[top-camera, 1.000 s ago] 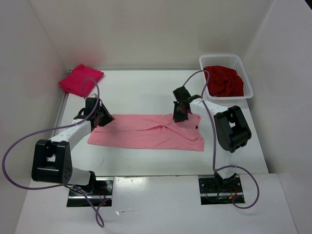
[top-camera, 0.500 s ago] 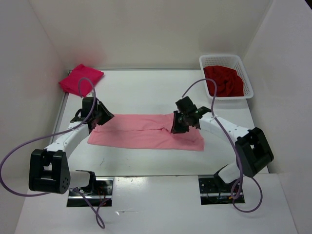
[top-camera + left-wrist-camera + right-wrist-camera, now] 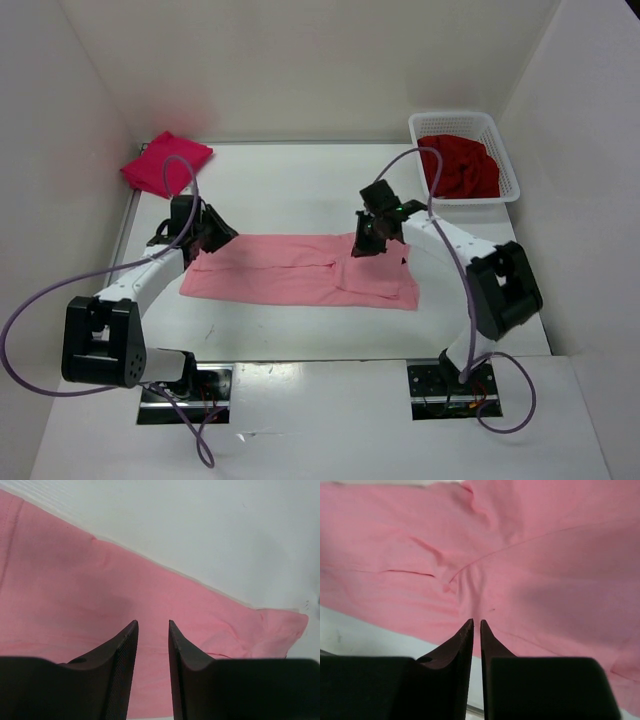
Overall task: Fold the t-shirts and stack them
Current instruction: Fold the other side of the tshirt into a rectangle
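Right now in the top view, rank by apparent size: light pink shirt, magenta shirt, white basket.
1. light pink shirt, clearly largest
2. white basket
3. magenta shirt, folded, slightly smaller

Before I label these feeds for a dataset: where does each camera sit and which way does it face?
Top external: high behind the arms, looking down on the table; both arms, left gripper and right gripper show.
Left wrist: on the left arm, looking down past its parted fingers at the light pink shirt.
Right wrist: on the right arm, looking past its nearly closed fingers at that shirt.
Shared: all three see that shirt.
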